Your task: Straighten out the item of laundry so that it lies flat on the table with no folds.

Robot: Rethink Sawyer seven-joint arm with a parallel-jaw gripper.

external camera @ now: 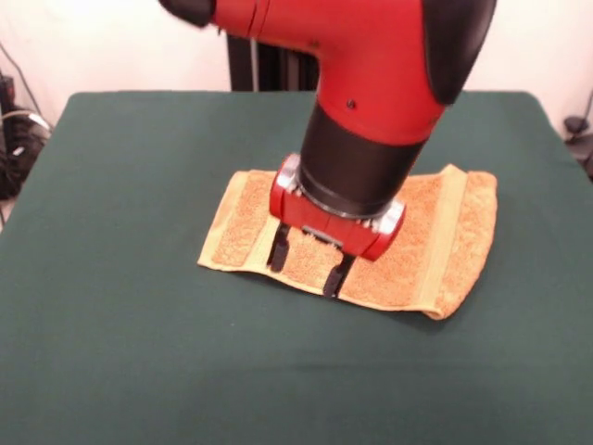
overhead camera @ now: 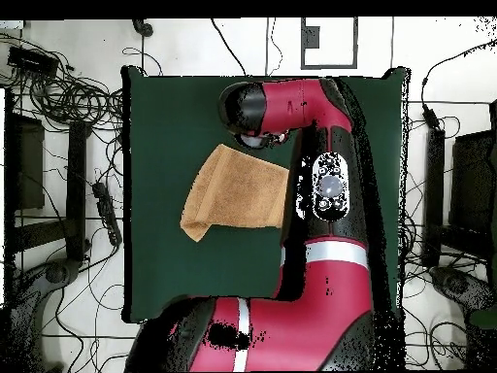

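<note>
The orange-tan towel (external camera: 428, 248) lies spread across the middle of the dark green table (external camera: 111, 297), with a woven band near each short end. Its near right corner looks rolled or folded over. My gripper (external camera: 308, 264) points down over the towel's near long edge. Its two black fingers (external camera: 278, 250) are apart, with the tips well above the cloth and nothing between them. In the overhead view the towel (overhead camera: 233, 189) lies left of the red arm (overhead camera: 291, 107), which hides the gripper. The towel's lower left corner there looks bunched.
The table's (overhead camera: 175, 282) green cloth surrounds the towel on all sides. Cables and dark equipment (overhead camera: 58, 97) lie on the floor around the table. The black pedestal (external camera: 269, 65) stands behind the table's far edge.
</note>
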